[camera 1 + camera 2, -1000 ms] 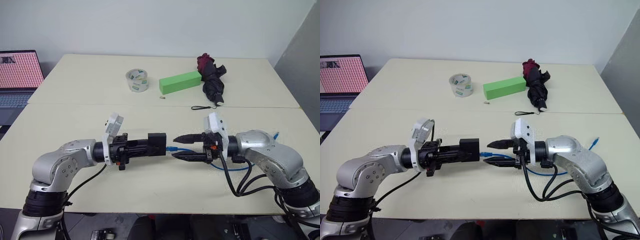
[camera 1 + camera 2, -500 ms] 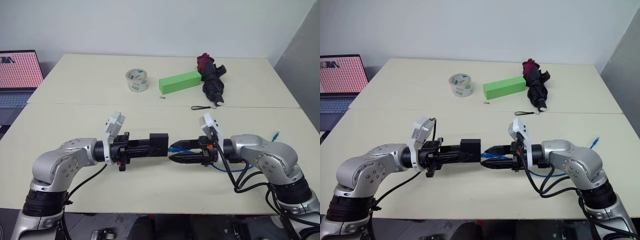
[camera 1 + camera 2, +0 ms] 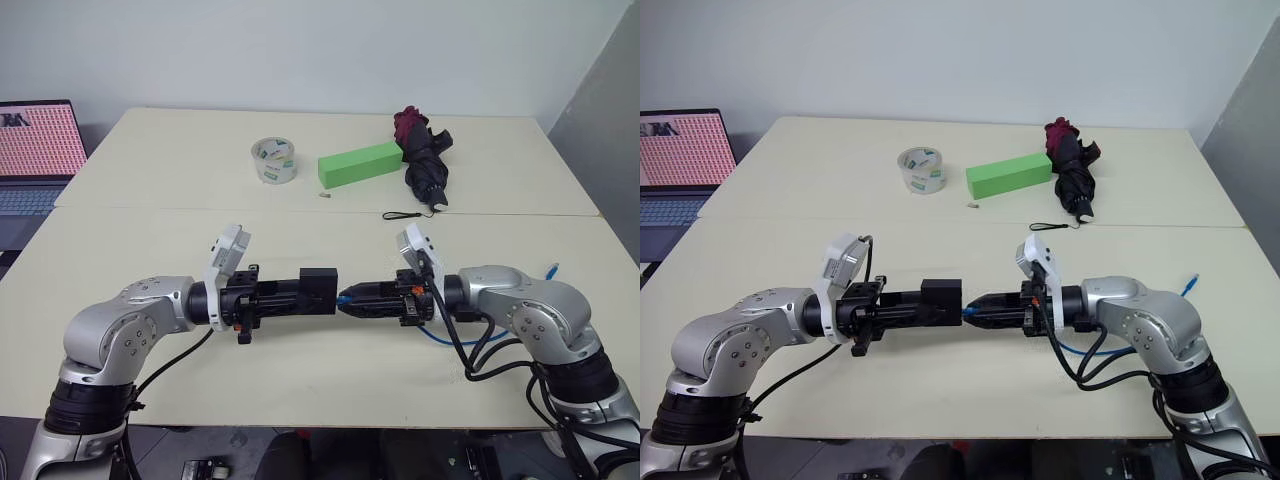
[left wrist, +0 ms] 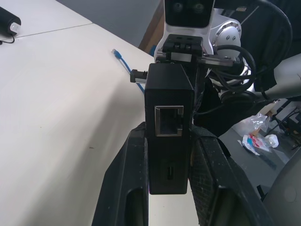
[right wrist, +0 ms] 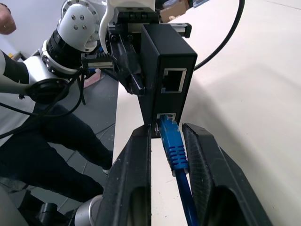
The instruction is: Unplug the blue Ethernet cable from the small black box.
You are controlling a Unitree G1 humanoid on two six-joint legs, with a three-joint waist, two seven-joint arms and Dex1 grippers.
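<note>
My left gripper (image 3: 312, 292) is shut on the small black box (image 3: 319, 288) and holds it level above the near table, pointing right. In the left wrist view the box (image 4: 168, 113) sits between both fingers (image 4: 129, 174) with an empty port facing the camera. The blue Ethernet cable (image 5: 172, 143) is plugged into the lower port of the box (image 5: 171, 61). My right gripper (image 3: 346, 298) points left and is closing around the cable's plug right at the box. The rest of the cable (image 3: 441, 339) loops under my right arm, and its free end (image 3: 551, 270) lies on the table.
At the back of the table (image 3: 160, 230) stand a roll of clear tape (image 3: 274, 160), a green block (image 3: 360, 164) and a folded black umbrella (image 3: 424, 160) with its strap (image 3: 405, 214). A laptop (image 3: 38, 150) is lit at the far left. Black robot cables (image 3: 500, 355) hang from my right arm.
My right gripper moved left up to the box and its fingers began closing from half open around the blue plug. The left gripper and the box stayed still.
</note>
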